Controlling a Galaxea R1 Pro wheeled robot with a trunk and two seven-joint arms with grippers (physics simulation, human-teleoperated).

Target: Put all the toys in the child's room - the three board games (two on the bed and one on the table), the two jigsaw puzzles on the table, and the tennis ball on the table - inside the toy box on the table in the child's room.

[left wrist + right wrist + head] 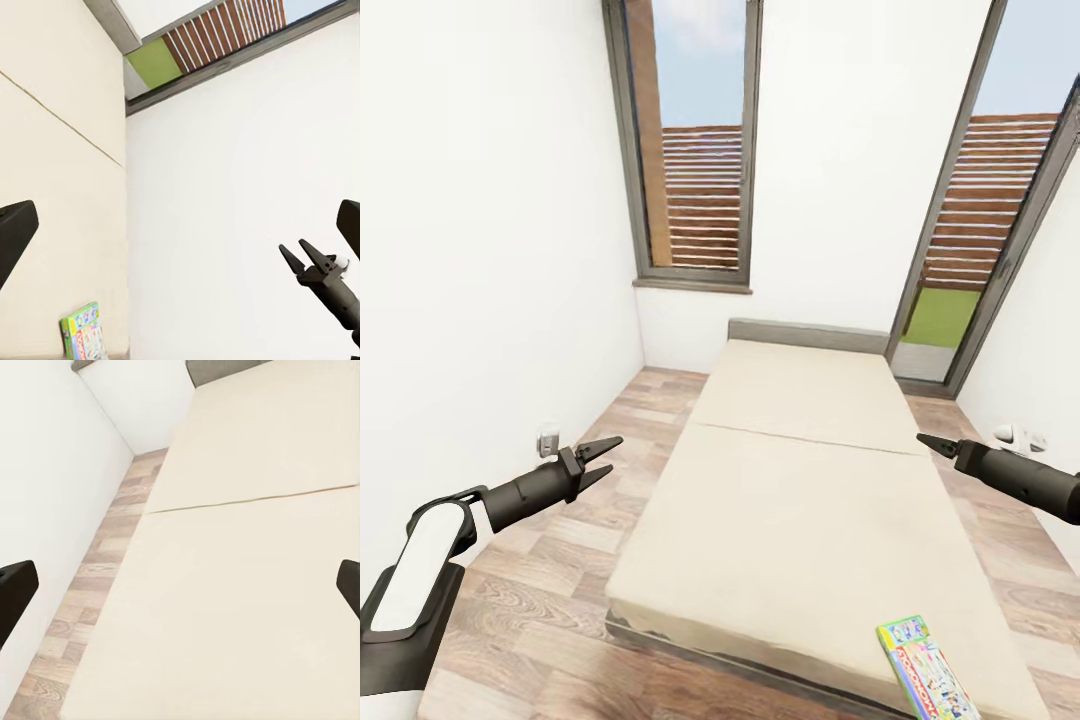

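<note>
A white-green board game [925, 670] with a red Monopoly banner lies flat on the bed [800, 500], at its near right corner. It also appears in the left wrist view as a small box, the board game [84, 334], on the beige mattress [60, 150]. My left gripper [615, 453] hovers open over the floor to the left of the bed. My right gripper [922, 438] hangs open over the bed's right edge, holding nothing, and the right gripper [294, 246] shows its fingers apart. The table and toy box are out of view.
A strip of wood-plank floor [560, 560] runs between the bed and the white left wall [480, 250]. Tall dark-framed windows [700, 150] stand behind the headboard [807, 335]. Small fittings [548, 438] sit on both my wrists.
</note>
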